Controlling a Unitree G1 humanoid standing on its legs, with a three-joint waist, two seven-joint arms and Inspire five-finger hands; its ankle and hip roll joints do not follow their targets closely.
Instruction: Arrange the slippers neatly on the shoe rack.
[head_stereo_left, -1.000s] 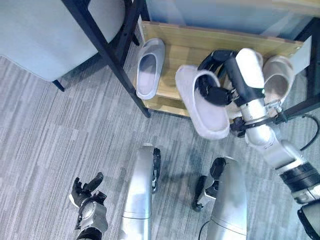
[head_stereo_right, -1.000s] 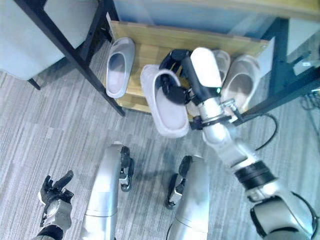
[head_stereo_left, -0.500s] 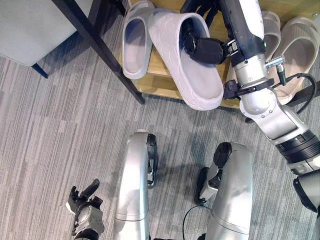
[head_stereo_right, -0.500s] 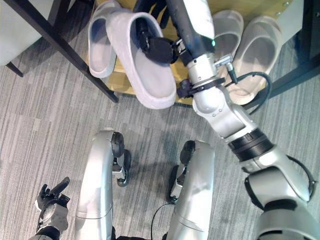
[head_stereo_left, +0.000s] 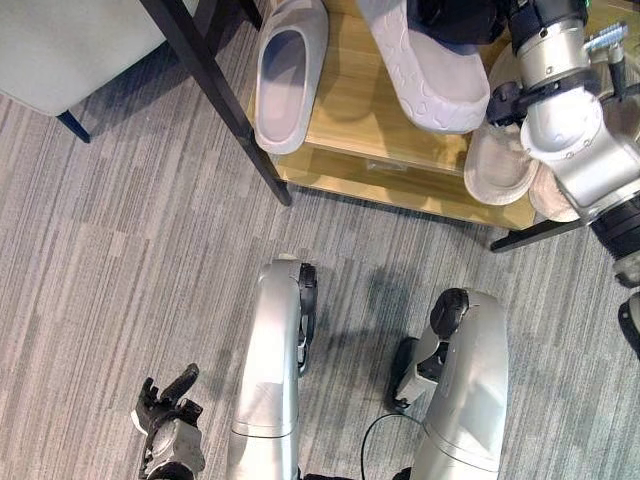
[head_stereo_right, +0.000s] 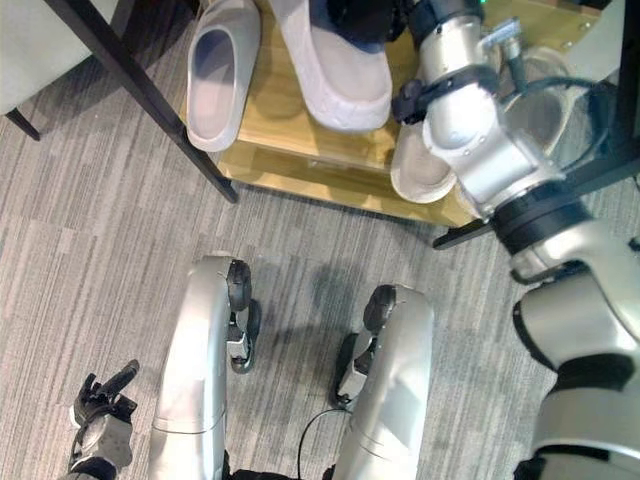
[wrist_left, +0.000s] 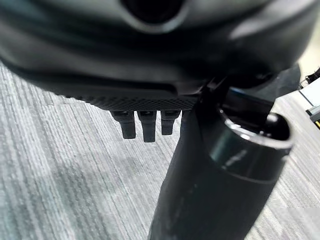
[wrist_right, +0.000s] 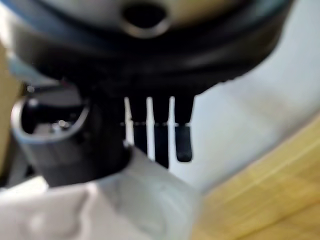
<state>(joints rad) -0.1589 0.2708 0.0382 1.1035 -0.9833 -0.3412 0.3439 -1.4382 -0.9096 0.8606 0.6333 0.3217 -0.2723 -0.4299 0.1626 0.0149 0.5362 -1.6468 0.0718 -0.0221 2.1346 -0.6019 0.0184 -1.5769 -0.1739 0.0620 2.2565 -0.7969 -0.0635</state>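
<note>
Wooden rack (head_stereo_left: 360, 150) on grey carpet (head_stereo_left: 120, 260). On shelf: white slipper (head_stereo_left: 288, 75) at left end, beige pair (head_stereo_left: 500, 165) at right end.

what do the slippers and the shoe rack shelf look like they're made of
The slippers, such as the one lying on the shelf and the one in the right hand, look like soft moulded foam or rubber: matte pale grey, thick rounded one-piece shapes, a dimpled sole on the held one. The shoe rack shelf looks like light wood or laminate, with visible grain, on a dark, probably metal, frame.
</note>
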